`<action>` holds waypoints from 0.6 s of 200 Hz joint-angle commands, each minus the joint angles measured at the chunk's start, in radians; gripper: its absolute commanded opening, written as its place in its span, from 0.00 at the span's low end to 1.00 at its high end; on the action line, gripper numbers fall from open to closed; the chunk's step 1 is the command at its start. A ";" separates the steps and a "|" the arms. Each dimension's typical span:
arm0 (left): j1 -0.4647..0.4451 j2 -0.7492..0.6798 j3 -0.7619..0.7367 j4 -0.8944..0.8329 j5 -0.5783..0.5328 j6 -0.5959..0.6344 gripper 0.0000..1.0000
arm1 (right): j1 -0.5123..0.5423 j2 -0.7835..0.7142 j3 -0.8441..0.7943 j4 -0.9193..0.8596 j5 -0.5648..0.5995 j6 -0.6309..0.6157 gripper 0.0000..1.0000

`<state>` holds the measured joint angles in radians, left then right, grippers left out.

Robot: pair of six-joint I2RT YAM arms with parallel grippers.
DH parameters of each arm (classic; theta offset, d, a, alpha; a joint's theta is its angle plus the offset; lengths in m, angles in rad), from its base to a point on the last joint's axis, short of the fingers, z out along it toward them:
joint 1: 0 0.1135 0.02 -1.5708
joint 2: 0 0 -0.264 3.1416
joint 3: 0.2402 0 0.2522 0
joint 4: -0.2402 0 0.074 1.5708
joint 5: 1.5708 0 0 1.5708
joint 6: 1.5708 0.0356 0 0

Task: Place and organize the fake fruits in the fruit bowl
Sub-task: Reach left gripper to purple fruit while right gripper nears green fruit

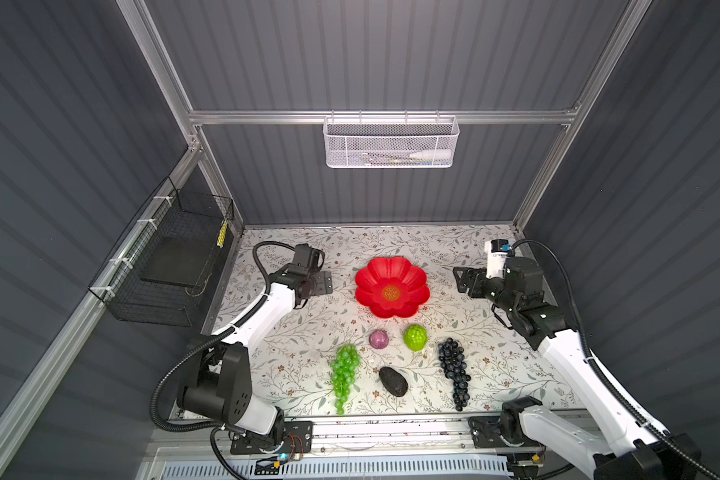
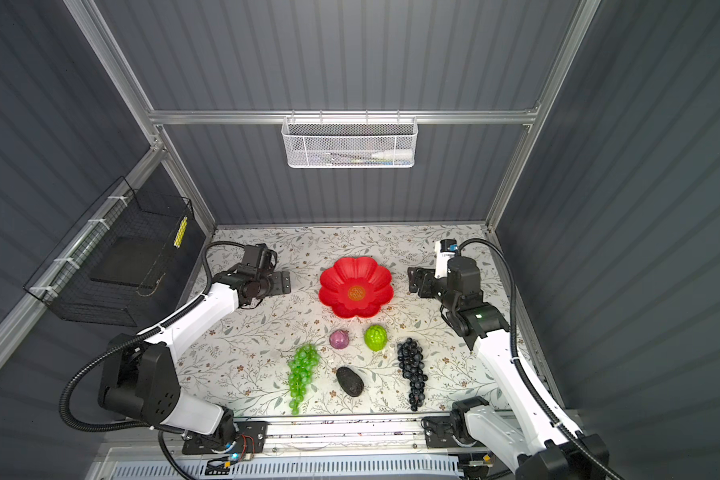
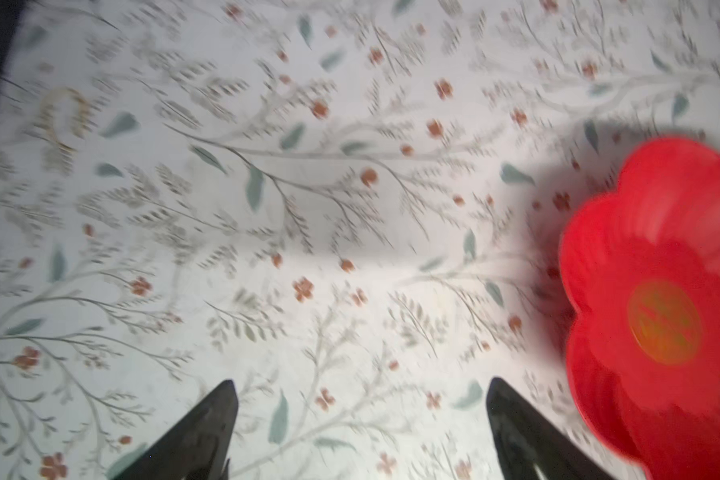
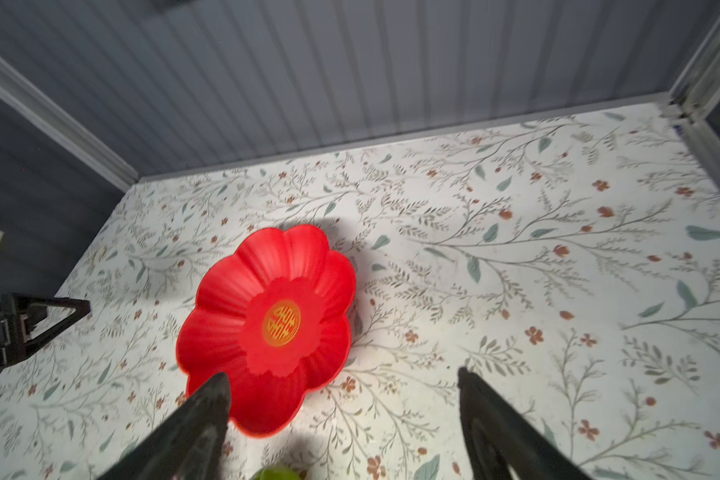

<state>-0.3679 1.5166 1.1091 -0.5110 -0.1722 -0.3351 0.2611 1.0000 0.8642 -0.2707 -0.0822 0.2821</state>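
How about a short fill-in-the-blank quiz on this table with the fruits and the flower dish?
1. The flower-shaped fruit bowl is ____ in colour.
2. ____ fake fruits lie on the table, none in the bowl.
3. Between the green grape bunch and the dark grape bunch lies a rough oval fruit coloured ____.
4. The left gripper and right gripper both stand ____, holding nothing.

Missing words: red; five; black; open.

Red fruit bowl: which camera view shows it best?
The right wrist view: the fruit bowl is large, sharp and nearly whole, its emblem readable. The left wrist view shows it blurred and cut off. Both top views show it whole but small.
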 commanded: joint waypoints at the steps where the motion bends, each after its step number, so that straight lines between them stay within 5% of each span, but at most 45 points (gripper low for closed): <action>1: -0.083 0.019 0.050 -0.172 0.136 -0.028 0.92 | 0.048 0.012 -0.001 -0.105 0.016 0.020 0.84; 52: -0.269 0.113 0.110 -0.196 0.278 -0.067 0.93 | 0.105 0.103 -0.061 -0.009 -0.005 0.048 0.84; 120: -0.413 0.210 0.127 -0.213 0.291 -0.151 0.93 | 0.110 0.205 -0.040 0.074 -0.033 0.052 0.85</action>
<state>-0.7670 1.6821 1.2064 -0.6865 0.0952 -0.4507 0.3649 1.1946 0.8173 -0.2611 -0.0898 0.3183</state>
